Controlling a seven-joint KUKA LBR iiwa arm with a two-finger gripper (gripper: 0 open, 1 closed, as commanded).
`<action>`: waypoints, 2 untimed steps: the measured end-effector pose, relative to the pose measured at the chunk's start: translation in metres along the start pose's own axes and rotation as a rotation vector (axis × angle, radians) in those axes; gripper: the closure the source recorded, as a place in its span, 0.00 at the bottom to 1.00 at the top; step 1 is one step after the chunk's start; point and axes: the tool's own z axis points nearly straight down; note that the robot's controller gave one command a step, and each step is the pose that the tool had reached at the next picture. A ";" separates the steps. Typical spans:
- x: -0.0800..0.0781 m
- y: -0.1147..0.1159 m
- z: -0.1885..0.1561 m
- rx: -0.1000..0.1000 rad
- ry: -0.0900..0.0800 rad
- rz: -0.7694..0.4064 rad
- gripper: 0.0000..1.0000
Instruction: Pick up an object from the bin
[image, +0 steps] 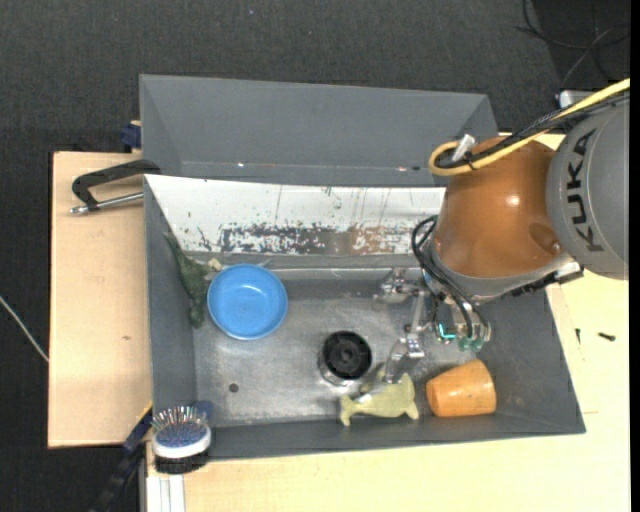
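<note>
Grey bin (300, 125) on light wooden table | gripper (413, 348) lower right, open-or-closed unclear | risk: nudges orange cup (462, 390), yellow toy (382, 402) slips

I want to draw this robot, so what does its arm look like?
The arm is fat, round and grey, with black letters spelling KUKA. Its wrist wears a smooth orange cover. Yellow and black cables run over the top. The gripper is thin silvery metal with small wires and a green bit.

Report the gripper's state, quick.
Gripper: cannot be told whether open or closed. It hangs right by the pale yellow toy, between the black round part and the orange cup.
</note>
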 end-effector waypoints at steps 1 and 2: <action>-0.006 0.016 0.115 -0.002 -0.015 0.013 0.00; -0.008 0.016 0.110 -0.002 -0.022 0.013 1.00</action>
